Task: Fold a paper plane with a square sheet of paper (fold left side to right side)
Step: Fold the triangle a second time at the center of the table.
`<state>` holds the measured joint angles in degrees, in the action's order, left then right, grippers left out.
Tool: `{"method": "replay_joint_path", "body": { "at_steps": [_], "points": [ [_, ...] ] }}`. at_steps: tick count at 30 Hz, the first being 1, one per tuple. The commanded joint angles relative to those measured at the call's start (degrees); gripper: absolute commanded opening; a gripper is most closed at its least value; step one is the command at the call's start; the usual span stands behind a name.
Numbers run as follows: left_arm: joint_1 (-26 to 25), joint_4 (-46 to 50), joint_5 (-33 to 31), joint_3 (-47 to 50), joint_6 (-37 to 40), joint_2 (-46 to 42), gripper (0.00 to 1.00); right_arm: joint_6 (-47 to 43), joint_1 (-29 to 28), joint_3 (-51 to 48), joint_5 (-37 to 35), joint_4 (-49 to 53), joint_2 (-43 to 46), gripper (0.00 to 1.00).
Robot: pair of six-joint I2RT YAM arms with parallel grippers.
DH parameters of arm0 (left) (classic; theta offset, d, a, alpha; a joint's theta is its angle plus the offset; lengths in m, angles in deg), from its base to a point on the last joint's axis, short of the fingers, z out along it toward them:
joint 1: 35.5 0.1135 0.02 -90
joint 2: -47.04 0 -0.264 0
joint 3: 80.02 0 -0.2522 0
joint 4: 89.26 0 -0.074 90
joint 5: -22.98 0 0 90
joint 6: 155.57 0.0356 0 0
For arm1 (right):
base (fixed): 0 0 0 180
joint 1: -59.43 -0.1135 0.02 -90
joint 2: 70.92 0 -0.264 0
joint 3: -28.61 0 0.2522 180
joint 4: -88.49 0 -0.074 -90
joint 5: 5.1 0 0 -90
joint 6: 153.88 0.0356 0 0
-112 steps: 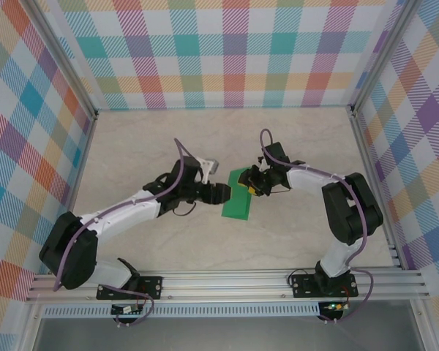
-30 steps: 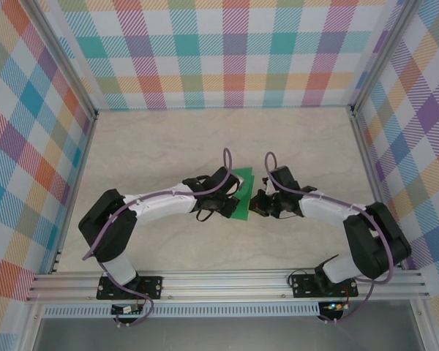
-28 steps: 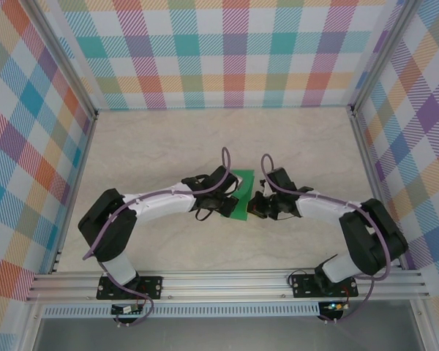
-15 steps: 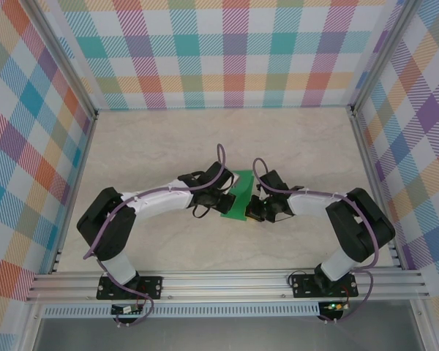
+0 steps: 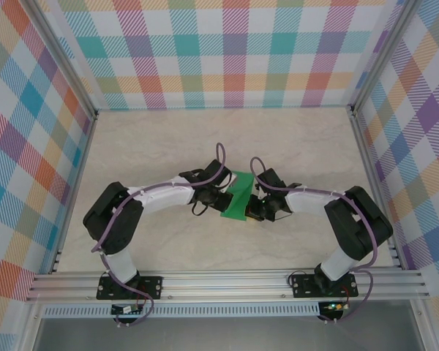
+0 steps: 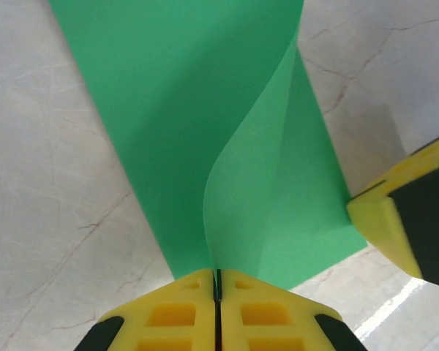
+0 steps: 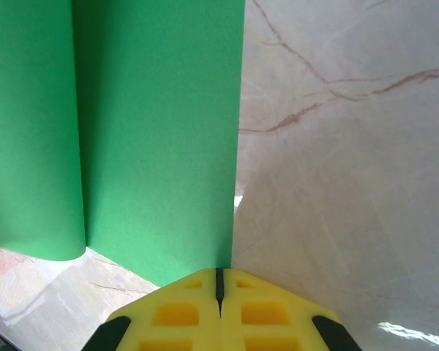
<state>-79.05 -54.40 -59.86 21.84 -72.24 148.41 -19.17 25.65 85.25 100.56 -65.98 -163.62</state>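
From above, the square sheet of paper [image 5: 239, 197] lies near the middle of the pale marbled counter [image 5: 161, 146] as a narrow bright-green strip, tilted, with its upper layer lifted. My left end effector [image 5: 224, 199] meets it from the left and my right end effector [image 5: 254, 210] from the right. Both arms bend inward, and plaid walls [image 5: 234, 51] stand around the counter.

My left wrist camera shows what the overhead view cannot. The thin, matte square sheet of paper [image 6: 197, 95] curls up in a smooth S-shaped wave and runs into the seam of my left end effector [image 6: 217, 281]. Its yellow pads are pressed together on that raised layer. One yellow-and-black finger of my right end effector [image 6: 395, 219] touches the strip's right corner. The counter [image 6: 44, 219] is glossy and veined.

My right wrist camera shows the square sheet of paper [image 7: 161, 110] flat, with a soft rolled fold on its left. My right end effector [image 7: 219, 284] has its pads together at the paper's right edge. I cannot tell whether any paper is caught between them. Beside it, the counter [image 7: 351, 161] is bare stone with brown veins.
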Motion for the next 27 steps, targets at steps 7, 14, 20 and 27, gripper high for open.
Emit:
{"method": "replay_joint_path", "body": {
  "at_steps": [7, 14, 20, 27],
  "points": [
    [1.4, 0.4, 1.3, -4.1, 1.4, 3.7, 0.08, -1.8, -1.1, 1.2, -1.4, 4.3, -2.2, 0.0],
    [1.5, 0.5, 0.0, -5.6, 1.8, 6.1, 0.08, -1.9, -1.2, 1.7, -1.4, 4.9, -2.9, 0.0],
    [1.5, 0.8, -1.7, -5.9, 2.1, 6.8, 0.08, -2.3, -1.4, 2.2, -1.6, 5.5, -3.1, 0.0],
    [1.7, 0.6, -2.4, -6.1, 2.1, 7.2, 0.08, -2.3, -1.4, 2.4, -1.6, 5.7, -3.2, 0.0]
  ]
}}
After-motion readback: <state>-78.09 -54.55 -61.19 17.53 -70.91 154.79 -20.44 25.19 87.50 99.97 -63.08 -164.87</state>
